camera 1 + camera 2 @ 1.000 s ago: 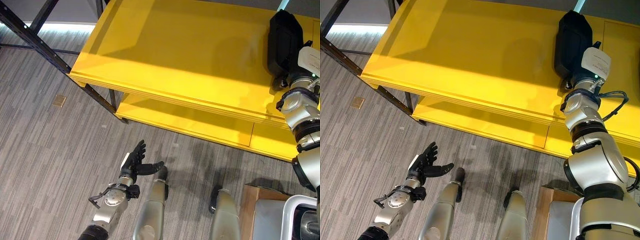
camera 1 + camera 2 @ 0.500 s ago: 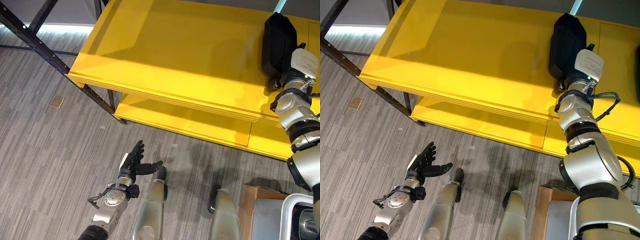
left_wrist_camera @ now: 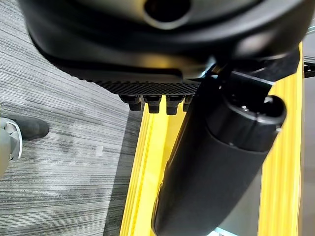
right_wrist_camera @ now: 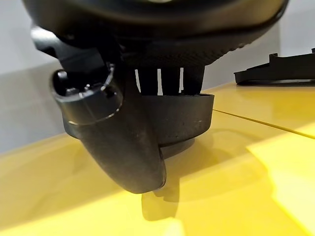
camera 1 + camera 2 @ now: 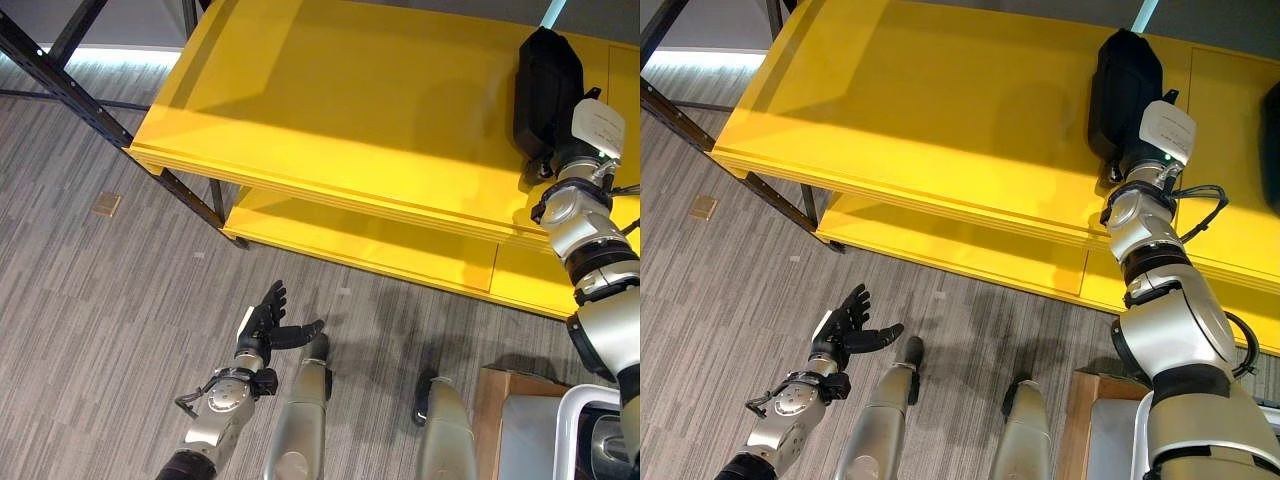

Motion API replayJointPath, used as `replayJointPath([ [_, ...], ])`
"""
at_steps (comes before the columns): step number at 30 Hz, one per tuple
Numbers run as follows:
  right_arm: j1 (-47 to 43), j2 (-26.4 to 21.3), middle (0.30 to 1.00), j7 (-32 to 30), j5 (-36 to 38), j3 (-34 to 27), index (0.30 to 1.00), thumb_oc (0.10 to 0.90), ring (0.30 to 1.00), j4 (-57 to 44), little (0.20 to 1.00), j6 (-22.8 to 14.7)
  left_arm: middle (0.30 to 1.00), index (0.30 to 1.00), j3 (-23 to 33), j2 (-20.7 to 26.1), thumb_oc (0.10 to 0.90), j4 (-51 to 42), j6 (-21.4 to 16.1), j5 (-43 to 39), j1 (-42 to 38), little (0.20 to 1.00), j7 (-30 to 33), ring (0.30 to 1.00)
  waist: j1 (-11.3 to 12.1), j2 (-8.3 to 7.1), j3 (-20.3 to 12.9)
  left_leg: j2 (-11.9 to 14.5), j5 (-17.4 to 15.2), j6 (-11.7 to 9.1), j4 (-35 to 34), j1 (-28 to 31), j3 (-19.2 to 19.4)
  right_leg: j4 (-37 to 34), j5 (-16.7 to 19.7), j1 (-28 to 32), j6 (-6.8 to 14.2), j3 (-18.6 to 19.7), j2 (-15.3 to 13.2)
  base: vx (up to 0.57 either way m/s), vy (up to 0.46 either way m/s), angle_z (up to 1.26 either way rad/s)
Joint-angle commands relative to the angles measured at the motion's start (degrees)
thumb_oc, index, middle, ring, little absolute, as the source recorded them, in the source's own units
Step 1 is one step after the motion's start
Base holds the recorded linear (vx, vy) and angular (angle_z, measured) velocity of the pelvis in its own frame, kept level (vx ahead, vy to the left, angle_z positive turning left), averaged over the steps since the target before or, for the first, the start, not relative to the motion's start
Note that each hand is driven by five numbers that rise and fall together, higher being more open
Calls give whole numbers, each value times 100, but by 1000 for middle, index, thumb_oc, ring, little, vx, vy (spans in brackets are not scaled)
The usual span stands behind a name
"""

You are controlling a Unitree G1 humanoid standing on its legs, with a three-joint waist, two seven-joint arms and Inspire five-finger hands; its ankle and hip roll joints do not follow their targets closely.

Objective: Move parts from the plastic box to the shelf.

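Note:
My right hand reaches over the top board of the yellow shelf. Its fingers and thumb are curled round a bulky black part. In the right wrist view the part's rounded lower edge sits low over the board, and I cannot tell whether it touches. My left hand hangs low over the floor, open, fingers spread, holding nothing. The plastic box shows at the lower right, with a dark thing inside.
A second black part lies on the shelf at the far right. A lower yellow board sits under the top one. Dark steel uprights stand at the left. A brown cardboard piece lies beside the box.
The view has shifted slightly. My right hand with the black part has edged a little to the left along the shelf. The left hand has stayed still.

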Motion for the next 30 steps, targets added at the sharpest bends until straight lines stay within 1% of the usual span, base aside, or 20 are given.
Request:
replayJointPath([
  [1,-275,300,1000,126,33,96,1000,900,1000,-284,1000,-259,1000,1000,355,268,900,-472,-541,-24,-145,1000,112,1000,99,-102,143,86,-954,112,471,251,-362,-297,206,348,0,66,-40,0,0,0],
  [4,-306,275,1000,74,70,41,1000,900,1000,-559,1000,-257,1000,1000,406,250,900,-463,-527,8,-131,1000,148,1000,73,-133,154,98,-956,108,478,246,-358,-288,204,335,-10,71,-25,0,0,0],
  [6,-225,198,1000,51,3,52,1000,900,1000,-1031,1000,-244,1000,1000,520,227,900,-463,-520,21,-90,1000,211,1000,23,-177,158,118,-956,102,478,237,-349,-290,207,318,-15,79,-1,0,0,0],
  [7,-225,196,1000,52,2,51,1000,900,1000,-1034,1000,-242,1000,1000,519,227,900,-463,-519,21,-92,1000,211,1000,20,-179,141,115,-928,104,454,222,-352,-309,229,303,-16,74,-3,2,-3,-5],
  [9,-121,148,1000,16,-28,-33,1000,900,1000,-1456,1000,-236,1000,1000,581,209,900,-453,-496,46,-61,1000,256,1000,-20,-213,138,129,-930,101,445,218,-339,-309,224,299,-17,81,10,0,-1,-5],
  [11,39,52,1000,7,-126,-105,1000,900,1000,-2092,1000,-237,1000,1000,669,181,900,-459,-469,81,3,1000,279,1000,-56,-246,159,146,-974,98,484,234,-318,-272,197,303,-24,97,19,6,-4,-9],
  [16,519,-135,1000,18,-569,-395,1000,900,1000,-3323,1000,-220,1000,1000,824,146,900,-498,-425,161,96,1000,327,1000,-163,-284,131,171,-984,99,514,167,-302,-252,184,224,-47,115,29,-3,-7,-12],
  [26,1266,-187,1000,171,-978,-864,1000,900,1000,-4398,1000,-258,1000,1000,962,61,900,-547,-357,247,234,1000,333,1000,-235,-316,124,195,-1009,98,573,114,-283,-177,140,174,-60,132,42,0,0,0],
  [30,1347,-196,1000,200,-1070,-889,1000,900,1000,-4412,1000,-264,1000,1000,987,57,900,-540,-360,241,282,1000,315,1000,-227,-329,120,196,-999,94,568,104,-298,-175,138,167,-61,128,47,0,0,0],
])
